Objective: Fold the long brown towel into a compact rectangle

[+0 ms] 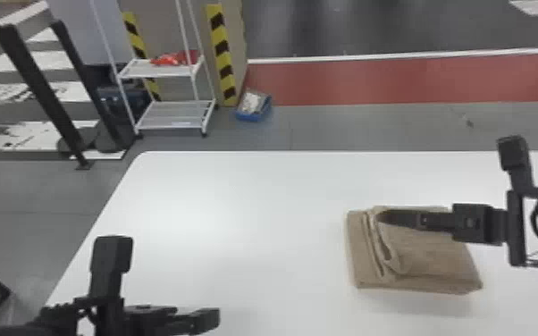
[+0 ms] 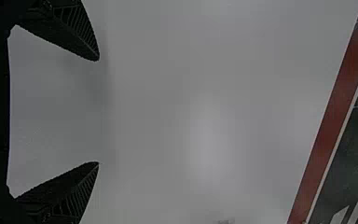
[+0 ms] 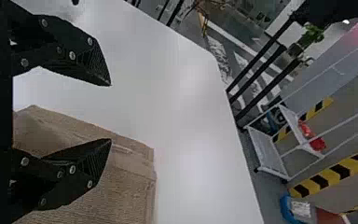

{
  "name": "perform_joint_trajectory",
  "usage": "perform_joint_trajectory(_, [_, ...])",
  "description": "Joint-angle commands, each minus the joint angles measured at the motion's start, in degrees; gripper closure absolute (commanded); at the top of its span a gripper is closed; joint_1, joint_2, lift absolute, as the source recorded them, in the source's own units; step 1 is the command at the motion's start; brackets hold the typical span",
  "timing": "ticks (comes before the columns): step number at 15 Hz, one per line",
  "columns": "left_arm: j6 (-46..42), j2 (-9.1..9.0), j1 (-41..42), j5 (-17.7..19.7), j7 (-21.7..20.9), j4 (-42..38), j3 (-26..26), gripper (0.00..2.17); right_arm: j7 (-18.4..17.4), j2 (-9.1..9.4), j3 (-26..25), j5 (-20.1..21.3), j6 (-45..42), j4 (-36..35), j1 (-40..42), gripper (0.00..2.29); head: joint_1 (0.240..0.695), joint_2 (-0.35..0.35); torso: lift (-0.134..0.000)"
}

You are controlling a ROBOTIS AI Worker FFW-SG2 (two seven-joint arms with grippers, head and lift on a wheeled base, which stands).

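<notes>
Brown towel [image 1: 435,261] lies beneath the right claw [image 1: 383,217].

1. So my brown towel [image 1: 438,263] is a thick, layered, roughly rectangular bundle, lying flat.
2. Top's kinda messy tbh: I see a loose, curled fold near its left side.
3. It's sitting in from my desk's [image 1: 237,214] far edge, well right of the far-left corner.

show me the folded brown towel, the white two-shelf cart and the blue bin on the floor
Folded brown towel [image 1: 433,263]: head view, on its top layer
White metal two-shelf cart [image 1: 172,127]: head view, on the lower shelf's front edge
Small blue bin [image 1: 252,118]: head view, on its front wall
</notes>
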Motion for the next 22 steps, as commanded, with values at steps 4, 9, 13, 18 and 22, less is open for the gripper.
perform_joint_trajectory(4, [0.0,0.00,0.0,0.0,-0.1,-0.1,-0.2,0.09,-8.4,2.08,3.1,0.1,-16.4,9.1,-4.2,0.13,0.695,0.135,-0.124])
perform_joint_trajectory(9, [0.2,0.00,0.4,0.0,-0.4,-0.8,0.2,0.09,-12.0,4.45,10.0,7.4,-18.1,24.1,-13.0,0.13,0.695,0.154,-0.124])
perform_joint_trajectory(13, [0.0,0.00,0.4,0.0,-0.4,-0.8,0.1,0.09,-12.5,5.50,12.1,8.1,-12.2,30.5,-17.7,0.13,0.695,0.177,-0.124])
perform_joint_trajectory(18, [0.2,0.00,0.6,0.0,-0.4,-0.8,0.3,0.09,-9.5,5.50,12.6,6.7,-5.1,33.0,-19.1,0.69,0.695,0.200,-0.124])
perform_joint_trajectory(22, [0.0,0.00,0.6,0.0,-0.4,-0.6,0.4,0.09,-8.0,5.50,12.7,6.5,-3.0,32.4,-18.7,1.30,0.695,0.218,-0.124])
